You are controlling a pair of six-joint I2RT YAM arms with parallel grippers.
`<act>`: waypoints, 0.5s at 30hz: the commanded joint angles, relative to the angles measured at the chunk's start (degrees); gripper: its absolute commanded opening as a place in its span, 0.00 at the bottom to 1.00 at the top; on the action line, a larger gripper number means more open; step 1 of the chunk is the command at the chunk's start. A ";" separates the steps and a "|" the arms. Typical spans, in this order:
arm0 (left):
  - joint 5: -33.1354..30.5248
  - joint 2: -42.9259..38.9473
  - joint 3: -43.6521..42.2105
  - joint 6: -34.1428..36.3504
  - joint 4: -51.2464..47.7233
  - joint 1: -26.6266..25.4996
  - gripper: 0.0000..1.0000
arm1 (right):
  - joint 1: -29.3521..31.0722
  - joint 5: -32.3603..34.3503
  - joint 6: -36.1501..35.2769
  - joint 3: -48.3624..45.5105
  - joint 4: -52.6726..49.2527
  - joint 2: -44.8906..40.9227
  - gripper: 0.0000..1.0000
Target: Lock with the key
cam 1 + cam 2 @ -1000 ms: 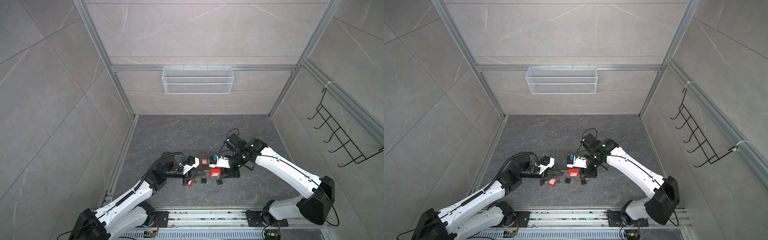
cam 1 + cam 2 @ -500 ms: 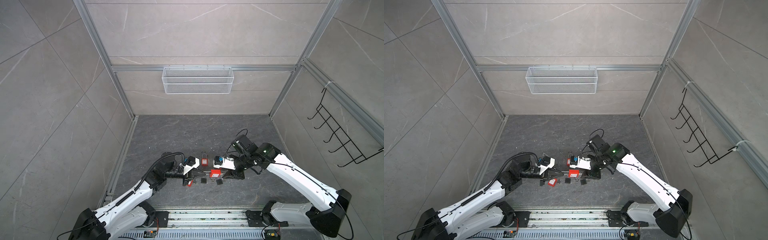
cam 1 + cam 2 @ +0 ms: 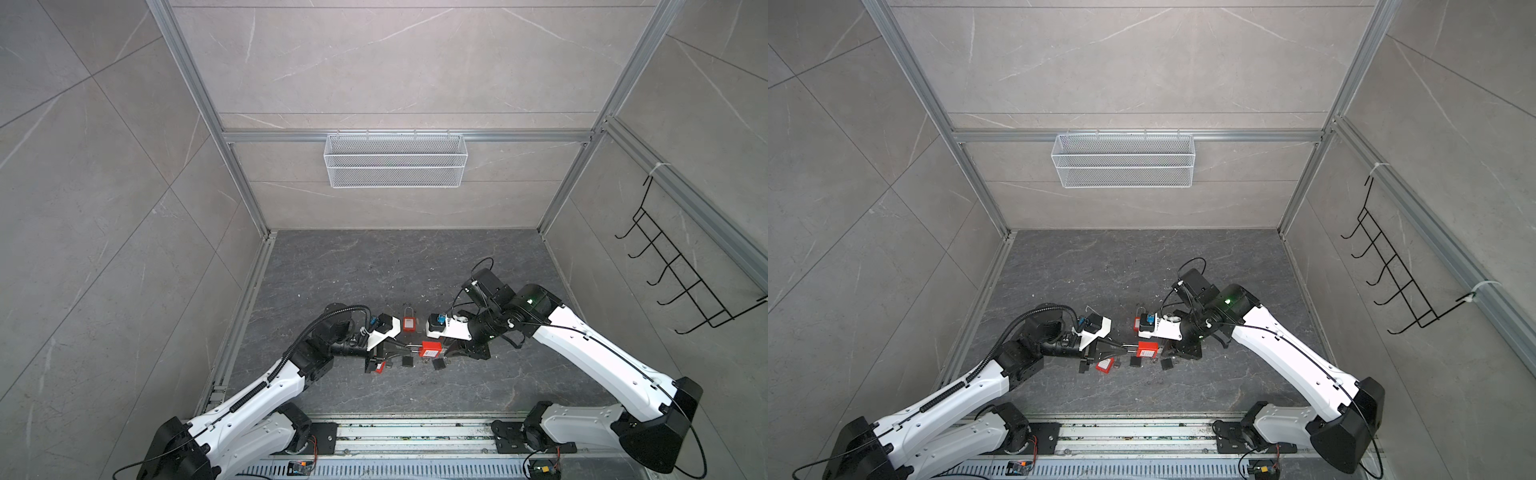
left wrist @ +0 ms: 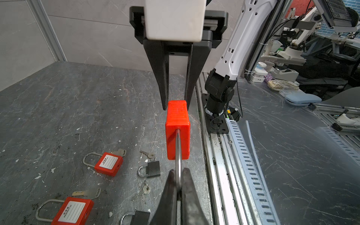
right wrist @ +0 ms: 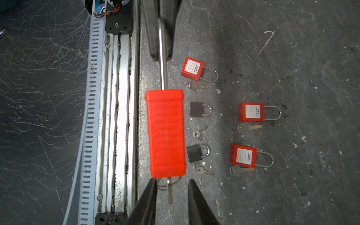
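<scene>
**Red lock held up between two grippers**

- lock (image 4: 177,128): red ribbed body, lifted clear of the floor (image 4: 78,109) and lying level. A top view shows the white label on the lock (image 3: 430,349). Both wrist views show only a narrow side.
- shackle (image 4: 178,152): steel, at the end of the lock nearer the left arm. It is seen edge-on as a single bar, so I cannot tell whether it is pushed home.
- left gripper (image 4: 179,171): fingers pressed together on the shackle, just off the lock body.
- key (image 5: 170,191): a slim metal piece showing past the other end of the lock, with a wire ring (image 5: 176,182). Both are blurred. The lock body hides the keyhole, so I cannot tell whether the key is seated.
- right gripper (image 5: 171,181): fingers apart, one on each side of the key and not touching it. The tips reach the end of the lock, but contact with the body is unclear. In both top views its own wrist mount covers most of it.
- red locks (image 5: 251,112): three, labelled, on the floor below the lock and apart from it. In the left wrist view one (image 4: 72,211) is cut off by the frame edge. In a top view I make out only two.
- black locks (image 5: 197,109): two, small, on the floor nearer the lock than most of the red ones. One is cut off in the left wrist view.
- loose keys (image 5: 247,127): five, scattered beside those locks. They are too small to see in the top views.
- rail (image 5: 120,116): runs alongside the lock, on the side of the arm bases.
</scene>
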 commanded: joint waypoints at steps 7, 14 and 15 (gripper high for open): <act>2.02 0.23 5.61 5.54 -4.92 -0.16 0.00 | 0.67 -2.52 -1.92 -1.43 1.47 0.35 0.06; 0.50 0.90 10.30 14.27 -19.03 1.09 0.00 | 0.38 1.50 -4.66 -4.57 0.23 -1.63 0.00; 0.36 1.24 11.29 16.05 -21.30 1.41 0.00 | 0.02 2.02 -4.63 -5.16 0.42 -2.10 0.00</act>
